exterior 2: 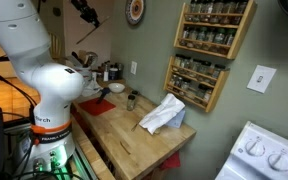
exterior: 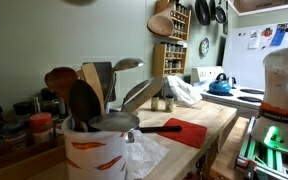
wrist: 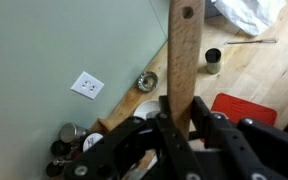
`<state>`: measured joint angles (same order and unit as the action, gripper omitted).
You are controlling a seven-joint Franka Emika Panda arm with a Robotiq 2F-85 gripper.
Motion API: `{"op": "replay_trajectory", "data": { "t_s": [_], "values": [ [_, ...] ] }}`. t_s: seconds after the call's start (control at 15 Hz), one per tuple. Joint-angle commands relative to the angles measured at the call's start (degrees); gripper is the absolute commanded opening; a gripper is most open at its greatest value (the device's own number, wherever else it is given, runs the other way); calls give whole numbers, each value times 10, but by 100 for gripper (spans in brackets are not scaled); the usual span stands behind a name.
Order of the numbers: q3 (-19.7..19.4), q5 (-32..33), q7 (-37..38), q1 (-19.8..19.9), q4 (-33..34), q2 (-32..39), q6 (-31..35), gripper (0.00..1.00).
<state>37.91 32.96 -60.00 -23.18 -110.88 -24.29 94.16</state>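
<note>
Your gripper [wrist: 180, 118] has its jaws drawn in narrow and clamped on the wooden spatula [wrist: 184, 55]. The end with the hanging hole points away from the wrist, so a long stretch of wood stands free of the grip. In an exterior view the gripper [exterior 2: 85, 14] hangs high over the counter [exterior 2: 134, 140], close to the wall. The spatula can be made out there as a thin, slanted stick.

The grip is your first worry. The wood is flat and smooth and the bite on it looks short, so a quick wrist turn could make it pivot or slide out. The free end could also scrape the wall if you swing toward it.

Below the gripper, the wrist view shows the utensil crock [wrist: 144, 107], a small metal cup [wrist: 146, 82] and the red mat [wrist: 242, 108]. A dropped spatula would likely land among them. An exterior view shows the crock [exterior: 94, 150] already packed with spoons and spatulas, so anything pushed down against them could jam or tip it.

Farther along the counter are a small jar [wrist: 213, 60], light enough to knock over, a thin utensil [wrist: 249, 42] and a crumpled white cloth [wrist: 249, 15] that could snag. The wall outlet [wrist: 87, 85] sits behind the crock.
</note>
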Motion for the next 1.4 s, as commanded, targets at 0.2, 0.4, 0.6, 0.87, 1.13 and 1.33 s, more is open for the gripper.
{"op": "replay_trajectory", "data": {
  "t_s": [0.2, 0.4, 0.6, 0.87, 1.13, 1.33],
  "values": [
    [-14, 11, 8, -22, 7, 12, -9, 26],
    [-14, 11, 8, -22, 8, 12, -10, 26],
    [1, 27, -3, -21, 27, 34, -11, 7],
    [58, 93, -17, -19, 91, 101, -62, 7],
    [125, 173, -16, -22, 149, 173, -144, 7],
    [161, 202, -4, -31, 197, 232, -194, 7]
  ]
}}
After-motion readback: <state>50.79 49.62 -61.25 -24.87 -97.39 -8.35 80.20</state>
